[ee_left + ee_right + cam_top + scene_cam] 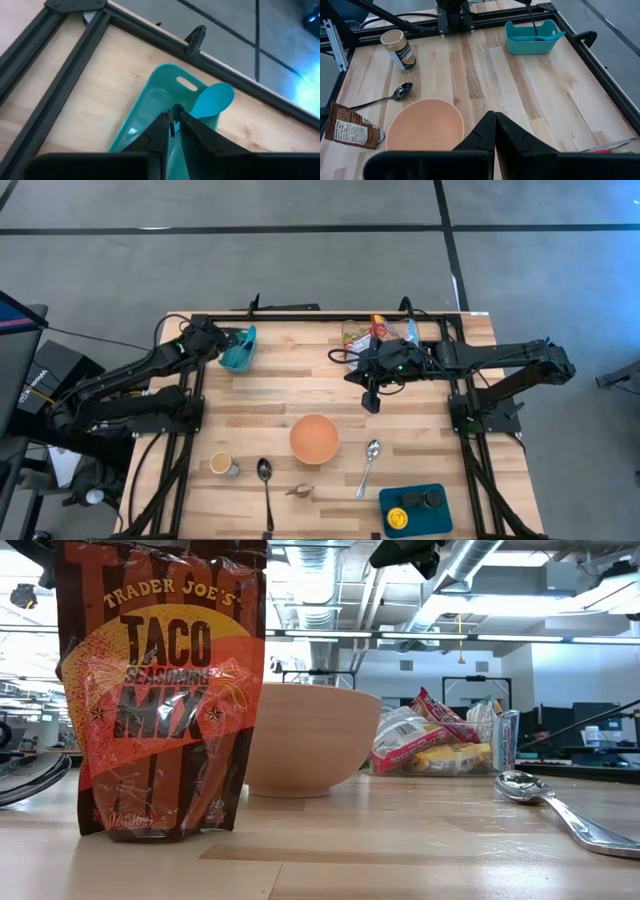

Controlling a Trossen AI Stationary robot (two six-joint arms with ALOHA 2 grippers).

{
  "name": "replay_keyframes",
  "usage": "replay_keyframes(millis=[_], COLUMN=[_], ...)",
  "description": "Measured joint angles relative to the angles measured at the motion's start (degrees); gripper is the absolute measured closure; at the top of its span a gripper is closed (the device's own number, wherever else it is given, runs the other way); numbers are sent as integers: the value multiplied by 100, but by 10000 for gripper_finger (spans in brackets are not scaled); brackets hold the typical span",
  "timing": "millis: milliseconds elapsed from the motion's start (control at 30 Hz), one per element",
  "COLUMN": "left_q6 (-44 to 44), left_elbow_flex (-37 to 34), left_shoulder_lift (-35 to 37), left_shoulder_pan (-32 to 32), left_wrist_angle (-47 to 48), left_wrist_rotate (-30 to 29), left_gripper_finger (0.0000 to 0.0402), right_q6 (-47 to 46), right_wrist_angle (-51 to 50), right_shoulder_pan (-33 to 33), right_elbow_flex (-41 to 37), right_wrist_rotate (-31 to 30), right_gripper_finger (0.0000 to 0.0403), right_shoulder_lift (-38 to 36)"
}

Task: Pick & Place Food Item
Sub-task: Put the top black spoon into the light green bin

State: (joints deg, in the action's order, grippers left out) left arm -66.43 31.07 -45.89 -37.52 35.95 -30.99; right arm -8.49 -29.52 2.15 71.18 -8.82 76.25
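Note:
A teal bin (238, 352) stands at the table's far left with a teal spoon (212, 98) in it; the spoon's bowl sticks out over the bin's rim (559, 34). My left gripper (174, 120) reaches down into the bin, its fingers nearly together on a thin dark thing. My right gripper (371, 397) hangs shut above the table's middle, just beyond the orange bowl (314, 438), touching nothing. A taco seasoning packet (160, 690) stands upright near the front edge. Snack packs (378, 330) sit in a clear container at the far edge. My left gripper has a thin dark thing between its two fingertips, with only a sliver of gap showing. The fingers slant down into the bin from the table's left. The spoon lies in the bin, its bowl resting over the rim.
A small jar (222, 465) and a dark spoon (265, 472) lie front left, and a silver spoon (370, 463) right of the bowl. A blue tray (440, 518) with small items sits at the front right. Black frame rails (190, 410) border the table.

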Motion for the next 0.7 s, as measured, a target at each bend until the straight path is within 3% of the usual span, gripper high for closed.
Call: replay_keyframes(millis=[300, 700], left_q6=[13, 154], left_elbow_flex=[0, 0], left_shoulder_lift=[-31, -771], left_shoulder_pan=[0, 9], left_wrist_angle=[257, 248], left_wrist_rotate=[291, 686], left_gripper_finger=[361, 360], right_q6=[-1, -4], right_wrist_angle=[0, 0], right_shoulder_pan=[0, 0], right_elbow_flex=[0, 0], right_wrist_rotate=[2, 2], right_gripper_finger=[403, 403], right_shoulder_lift=[0, 0])
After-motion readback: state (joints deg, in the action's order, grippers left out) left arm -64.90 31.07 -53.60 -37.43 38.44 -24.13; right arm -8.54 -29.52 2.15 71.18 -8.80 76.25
